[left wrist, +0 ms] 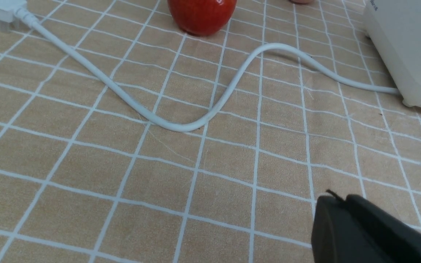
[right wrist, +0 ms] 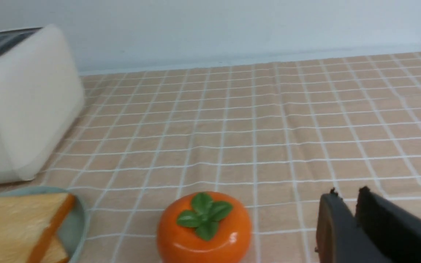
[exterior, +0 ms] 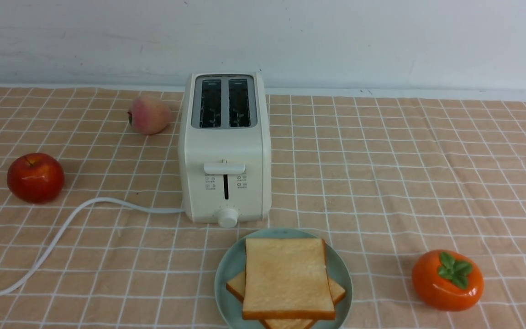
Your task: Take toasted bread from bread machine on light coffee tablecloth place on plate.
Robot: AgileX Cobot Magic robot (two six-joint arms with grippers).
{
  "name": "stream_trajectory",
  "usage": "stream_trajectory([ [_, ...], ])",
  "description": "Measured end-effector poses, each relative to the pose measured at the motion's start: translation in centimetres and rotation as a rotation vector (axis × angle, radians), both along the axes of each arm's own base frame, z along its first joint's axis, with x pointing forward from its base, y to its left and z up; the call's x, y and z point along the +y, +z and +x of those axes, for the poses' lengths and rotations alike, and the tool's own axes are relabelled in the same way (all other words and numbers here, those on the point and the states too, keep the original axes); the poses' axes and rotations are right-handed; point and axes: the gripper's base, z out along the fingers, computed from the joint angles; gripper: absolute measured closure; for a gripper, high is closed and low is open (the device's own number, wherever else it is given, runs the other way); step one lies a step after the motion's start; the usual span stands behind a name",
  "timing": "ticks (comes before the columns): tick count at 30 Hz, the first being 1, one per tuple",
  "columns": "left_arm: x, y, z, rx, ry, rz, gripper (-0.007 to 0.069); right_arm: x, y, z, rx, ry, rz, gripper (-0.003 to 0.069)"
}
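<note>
Left wrist view shows the left gripper (left wrist: 336, 201) with jaws pressed together above bare cloth; the right gripper (right wrist: 345, 199) shows a narrow gap, holding nothing. Both slices of toasted bread (exterior: 286, 276) already lie stacked, the top one skewed, on the plate (exterior: 231, 265) before the bread machine (exterior: 224, 146), whose slots look empty. Best, I judge, to draw both arms clear without nudging the stack. The light coffee tablecloth (exterior: 381, 183) covers the bench up to a pale wall.
</note>
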Motion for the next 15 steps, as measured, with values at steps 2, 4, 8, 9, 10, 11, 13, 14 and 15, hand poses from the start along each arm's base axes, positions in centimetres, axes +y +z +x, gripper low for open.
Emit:
stream_trajectory([
  [2,0.0,0.0,0.0,0.000,0.000,0.000,0.0606,-0.3,-0.2,0.0,0.009,-0.052,-0.014,0.0566],
  [4,0.0,0.0,0.0,0.000,0.000,0.000,0.0603,-0.4,-0.7,-0.1,0.016,-0.086,-0.033,0.0565],
  [8,0.0,0.0,0.0,0.000,0.000,0.000,0.0597,-0.4,-2.5,-0.2,0.048,-0.087,-0.053,0.0559],
  [9,0.0,0.0,0.0,0.000,0.000,0.000,0.0596,-0.4,-3.3,-0.1,0.068,-0.082,-0.062,0.0558],
  [10,0.0,0.0,0.0,0.000,0.000,0.000,0.0596,-0.4,-3.8,-0.1,0.082,-0.078,-0.064,0.0558],
  [11,0.0,0.0,0.0,0.000,0.000,0.000,0.0594,-0.4,-5.1,0.0,0.136,-0.066,-0.068,0.0554],
  [13,0.0,0.0,0.0,0.000,0.000,0.000,0.0591,-0.4,-5.3,-0.1,0.149,-0.059,-0.073,0.0552],
  [14,0.0,0.0,0.0,0.000,0.000,0.000,0.0590,-0.4,-5.3,-0.1,0.149,-0.060,-0.073,0.0552],
  [15,0.0,0.0,0.0,0.000,0.000,0.000,0.0588,-0.4,-5.3,-0.1,0.151,-0.058,-0.075,0.0552],
])
